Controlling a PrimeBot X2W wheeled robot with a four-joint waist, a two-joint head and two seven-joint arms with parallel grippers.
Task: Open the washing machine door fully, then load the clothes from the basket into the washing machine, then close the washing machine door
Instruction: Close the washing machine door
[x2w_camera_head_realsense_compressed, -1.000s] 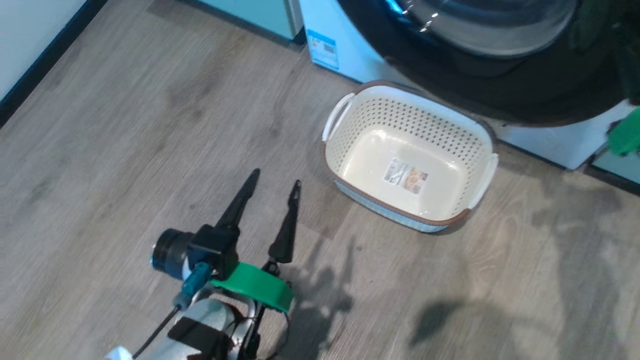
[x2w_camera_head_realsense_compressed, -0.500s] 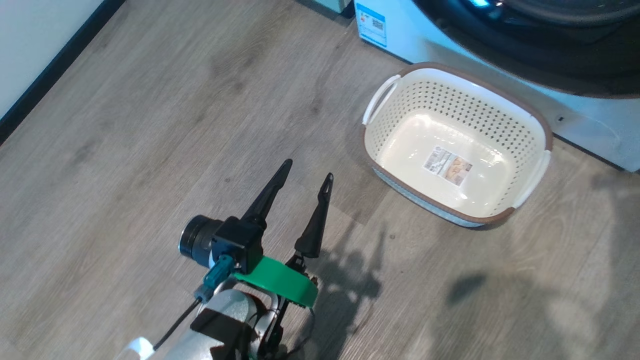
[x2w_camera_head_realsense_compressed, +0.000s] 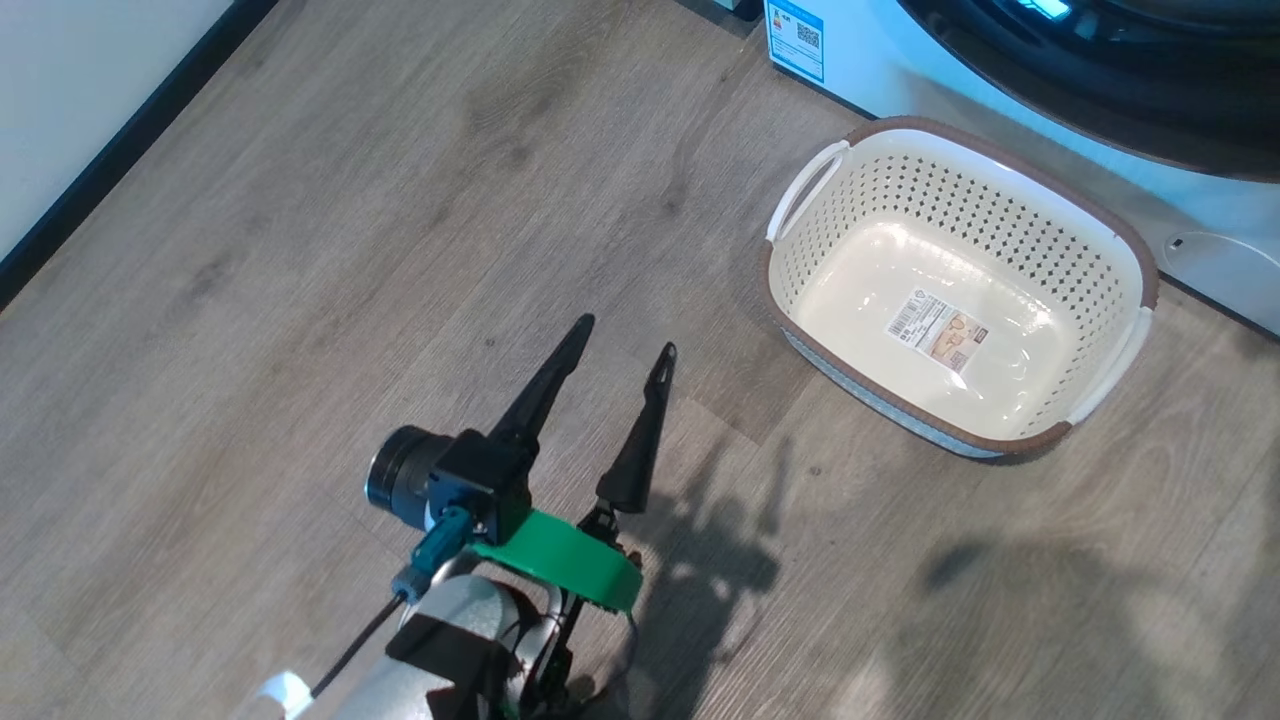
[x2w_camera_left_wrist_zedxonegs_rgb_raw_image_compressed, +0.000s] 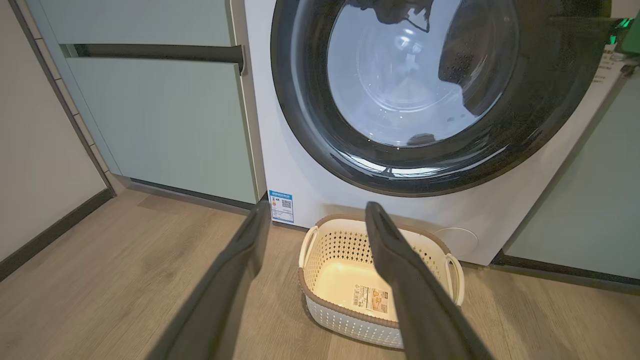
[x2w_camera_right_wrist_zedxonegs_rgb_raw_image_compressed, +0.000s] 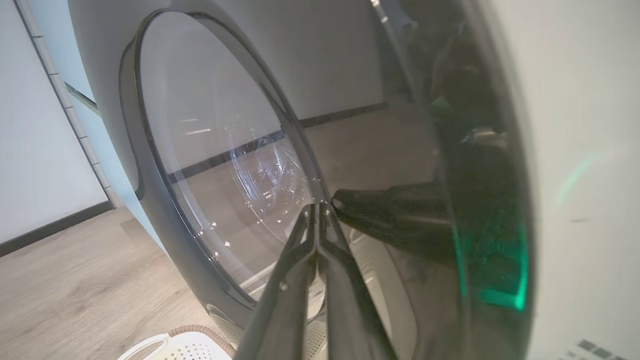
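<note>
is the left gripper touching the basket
Apart. The head view shows bare floor between the open left gripper and the basket.
</note>
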